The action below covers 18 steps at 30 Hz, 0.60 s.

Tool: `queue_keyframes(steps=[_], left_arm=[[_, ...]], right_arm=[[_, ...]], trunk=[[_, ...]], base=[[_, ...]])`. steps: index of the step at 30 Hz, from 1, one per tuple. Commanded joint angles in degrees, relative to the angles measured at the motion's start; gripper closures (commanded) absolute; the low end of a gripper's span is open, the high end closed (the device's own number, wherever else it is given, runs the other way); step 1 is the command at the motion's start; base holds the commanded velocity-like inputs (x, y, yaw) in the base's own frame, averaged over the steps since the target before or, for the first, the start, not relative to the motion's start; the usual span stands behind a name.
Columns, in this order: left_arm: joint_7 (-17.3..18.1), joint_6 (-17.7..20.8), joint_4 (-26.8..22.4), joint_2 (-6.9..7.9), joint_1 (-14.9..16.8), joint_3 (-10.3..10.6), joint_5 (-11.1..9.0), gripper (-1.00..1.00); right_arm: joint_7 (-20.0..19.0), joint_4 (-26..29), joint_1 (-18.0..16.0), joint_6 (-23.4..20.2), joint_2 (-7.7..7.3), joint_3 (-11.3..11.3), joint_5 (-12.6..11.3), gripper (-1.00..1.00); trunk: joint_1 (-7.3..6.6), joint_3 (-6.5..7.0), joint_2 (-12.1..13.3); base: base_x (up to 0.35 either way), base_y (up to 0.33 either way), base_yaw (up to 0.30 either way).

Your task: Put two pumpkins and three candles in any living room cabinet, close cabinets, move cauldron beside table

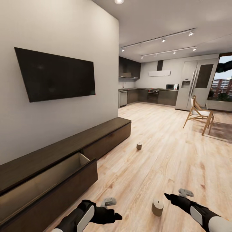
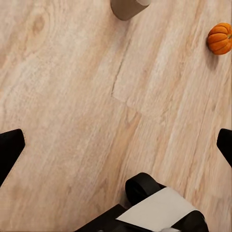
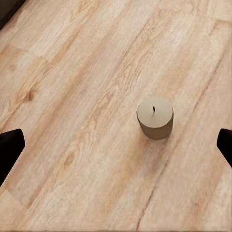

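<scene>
Nearest to me, my left gripper (image 1: 111, 216) hangs low over the pale wood-plank floor (image 1: 167, 151); in my left wrist view its two dark fingertips sit at opposite edges with bare floor between them, so those jaws stand wide apart and hold nothing. My right gripper (image 1: 168, 196) hovers just beside a short squat grey-olive cylindrical candle with a tiny wick (image 1: 157, 207), which stands upright on the floor between my two arms. In my right wrist view the same candle (image 3: 154, 118) lies ahead of the spread fingertips, apart from both; these jaws are likewise wide apart and empty. My left wrist view also shows a small bright-orange ribbed pumpkin (image 2: 220, 38) resting on the floor.

To my left, the long low dark-brown wooden media cabinet (image 1: 96, 135) runs along the white wall; its near drawer (image 1: 54, 188) is pulled out, showing a pale interior. Further off, a second squat candle (image 1: 139, 146) stands on the floor near the cabinet's far end. Above hangs a flat black wall-mounted television (image 1: 56, 74). Farthest, a light wooden chair (image 1: 199, 114) and dark kitchen units (image 1: 151, 95).
</scene>
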<state>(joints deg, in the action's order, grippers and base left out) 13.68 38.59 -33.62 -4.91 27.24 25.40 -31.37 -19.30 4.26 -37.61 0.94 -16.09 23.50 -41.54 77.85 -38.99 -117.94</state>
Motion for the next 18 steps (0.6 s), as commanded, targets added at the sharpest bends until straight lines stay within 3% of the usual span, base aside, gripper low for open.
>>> queue_keyframes(steps=[1, 13, 18], left_arm=[[0.1, 0.2, 0.0, 0.15, 0.1, 0.1, 0.0, -1.0], [0.5, 0.4, -2.9, 0.77, 0.1, 0.0, 0.1, -1.0], [0.5, 0.5, -4.5, 0.78, 0.2, 0.0, 0.1, -1.0]], right_arm=[[-0.2, 0.0, 0.0, 0.1, -0.02, 0.6, -0.4, -1.0], [0.2, 0.5, 0.1, -0.1, 0.34, 1.4, 3.3, -1.0], [0.2, 0.6, 0.1, -0.1, 0.35, 1.4, 3.4, -1.0]], trunk=[[-0.01, -0.06, 0.0], [-2.21, 1.73, 4.0], [-2.21, 1.73, 4.0]], base=[[0.0, 0.0, 0.0], [0.0, 0.0, 0.0], [0.0, 0.0, 0.0]])
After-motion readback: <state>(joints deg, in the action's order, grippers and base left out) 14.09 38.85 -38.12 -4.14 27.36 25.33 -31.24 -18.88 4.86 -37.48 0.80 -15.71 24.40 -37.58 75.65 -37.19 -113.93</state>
